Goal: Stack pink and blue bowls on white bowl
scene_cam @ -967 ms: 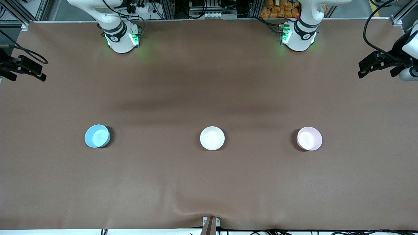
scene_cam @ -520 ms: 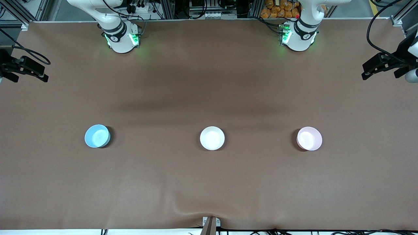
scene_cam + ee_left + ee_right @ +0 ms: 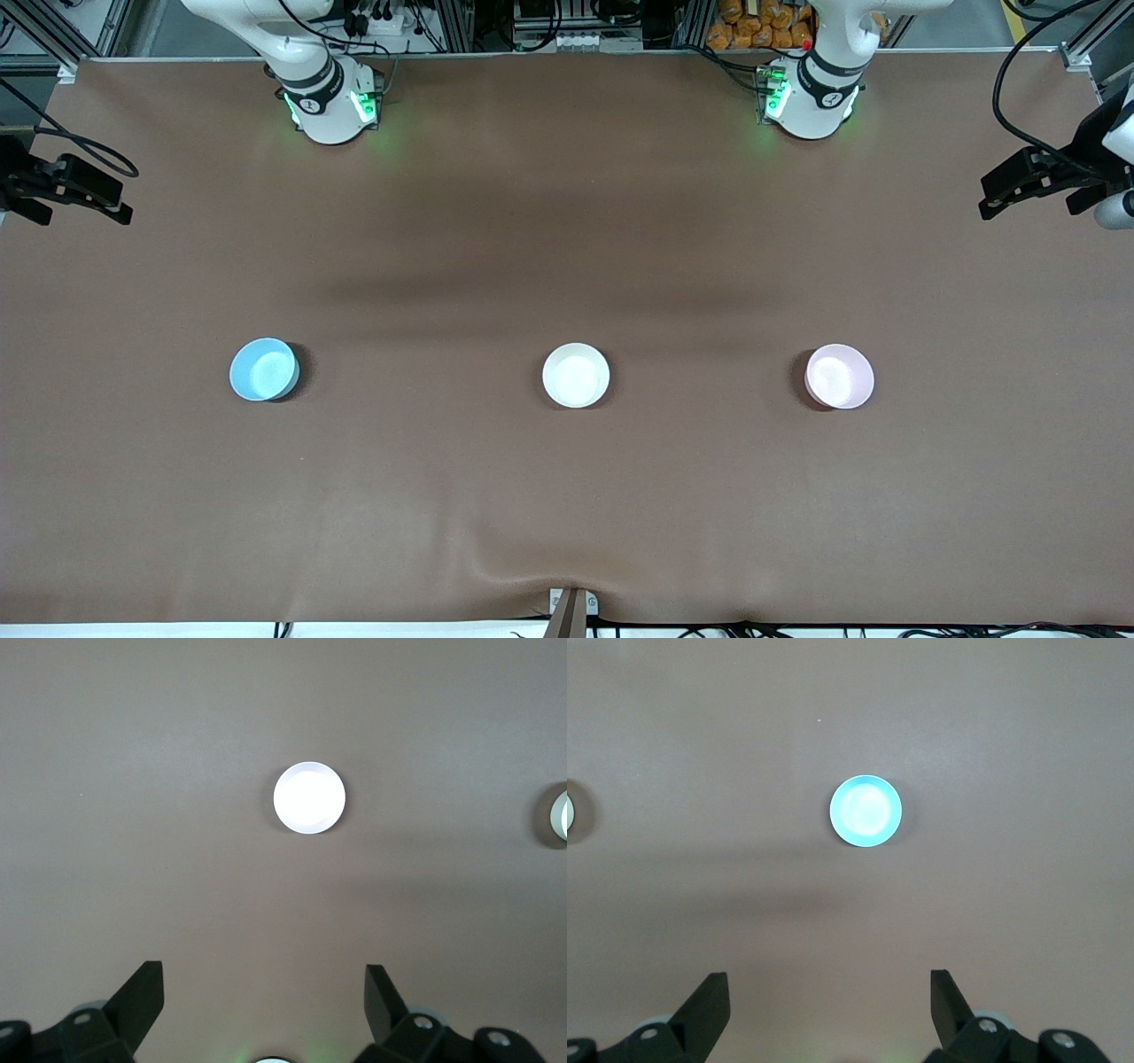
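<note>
Three bowls stand upright in one row across the middle of the brown table [image 3: 567, 496], well apart from one another. The white bowl [image 3: 576, 375] is at the centre of the row. The blue bowl [image 3: 264, 369] lies toward the right arm's end of the table, at 9 o'clock from the white bowl in the front view. The pink bowl [image 3: 839, 376] lies toward the left arm's end, at 3 o'clock from the white bowl.

The left gripper [image 3: 1019, 186] hangs high over the table's edge at the left arm's end, at about 2 o'clock from the pink bowl, jaws spread wide and holding nothing. In the left wrist view its fingers [image 3: 142, 997] frame bare cloth, with the pink bowl [image 3: 309, 797] well apart at 12 o'clock.

The right gripper [image 3: 84, 190] hangs high over the edge at the right arm's end, at about 10 o'clock from the blue bowl, jaws likewise spread and empty. In the right wrist view the blue bowl [image 3: 866, 811] sits well apart at 12 o'clock from its fingers [image 3: 709, 1001].

Only bare cloth lies between each gripper and its nearest bowl. The two arm bases [image 3: 332, 106] stand along the table's top edge.
</note>
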Action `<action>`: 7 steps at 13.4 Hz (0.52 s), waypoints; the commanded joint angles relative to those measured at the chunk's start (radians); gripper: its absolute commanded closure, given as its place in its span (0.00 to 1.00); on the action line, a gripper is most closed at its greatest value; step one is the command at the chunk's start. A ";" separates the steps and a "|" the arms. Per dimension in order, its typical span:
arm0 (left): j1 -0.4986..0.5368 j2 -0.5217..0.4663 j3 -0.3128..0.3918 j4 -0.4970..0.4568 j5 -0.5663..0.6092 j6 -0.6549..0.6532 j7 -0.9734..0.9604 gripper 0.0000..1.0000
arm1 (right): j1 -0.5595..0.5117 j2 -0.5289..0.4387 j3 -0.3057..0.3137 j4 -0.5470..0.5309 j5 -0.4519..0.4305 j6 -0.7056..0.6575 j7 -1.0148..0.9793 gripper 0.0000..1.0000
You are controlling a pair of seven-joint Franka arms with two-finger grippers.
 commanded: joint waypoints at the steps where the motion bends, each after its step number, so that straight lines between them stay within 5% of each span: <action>1: 0.007 -0.002 -0.005 -0.002 0.014 0.007 0.010 0.00 | 0.005 -0.007 -0.001 -0.006 -0.013 0.006 0.010 0.00; 7: 0.018 -0.006 -0.005 -0.023 0.009 0.021 0.010 0.00 | -0.001 0.000 -0.002 -0.003 -0.016 0.004 0.010 0.00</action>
